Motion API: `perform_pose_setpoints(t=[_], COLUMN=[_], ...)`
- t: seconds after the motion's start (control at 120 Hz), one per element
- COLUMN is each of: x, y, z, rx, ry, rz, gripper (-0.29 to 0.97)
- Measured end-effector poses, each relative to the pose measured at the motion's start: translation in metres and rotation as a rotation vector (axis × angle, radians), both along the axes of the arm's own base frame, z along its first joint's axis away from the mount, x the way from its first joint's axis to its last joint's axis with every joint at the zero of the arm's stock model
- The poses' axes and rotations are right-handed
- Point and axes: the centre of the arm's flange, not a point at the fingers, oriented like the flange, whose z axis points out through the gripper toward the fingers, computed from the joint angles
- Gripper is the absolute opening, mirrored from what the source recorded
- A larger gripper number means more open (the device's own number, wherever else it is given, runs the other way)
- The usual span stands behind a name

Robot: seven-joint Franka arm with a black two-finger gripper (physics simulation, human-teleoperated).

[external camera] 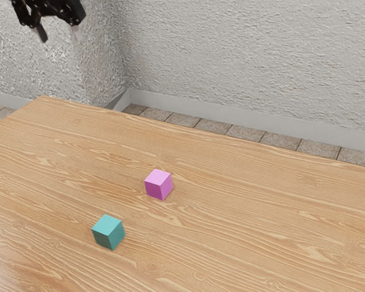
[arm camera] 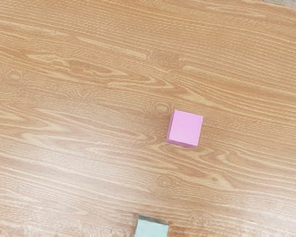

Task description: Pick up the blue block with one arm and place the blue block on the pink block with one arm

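So the gripper [external camera: 59,30] hangs high over the wooden table's [external camera: 280,201] far corner, at the exterior view's upper left, fingers apart and holding nothing. The blue block [external camera: 108,231] [arm camera: 151,228] sits flat on the wood, near the pink block [external camera: 158,184] [arm camera: 185,128] but not touching it.

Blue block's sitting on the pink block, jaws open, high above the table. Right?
Not quite. The blue block isn't on the pink block: it stands on the table, apart from the pink one, as the exterior view shows. The rest holds: jaws open, high above the table.
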Motion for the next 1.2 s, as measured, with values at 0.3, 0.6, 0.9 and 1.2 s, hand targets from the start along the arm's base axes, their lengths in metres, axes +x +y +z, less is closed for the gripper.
perform_pose_setpoints(t=[0.3,0.6,0.9,1.2], x=[-0.092,-0.086,-0.086,-0.098], y=[-0.024,-0.032,-0.041,-0.063], z=[-0.215,-0.377,-0.413,-0.431], rx=[-0.037,0.025,0.064,0.012], ry=[0.257,0.224,0.093,0.078], rz=[-0.012,-0.036,-0.235,-0.281], gripper=[0.68,0.68,0.68,0.68])
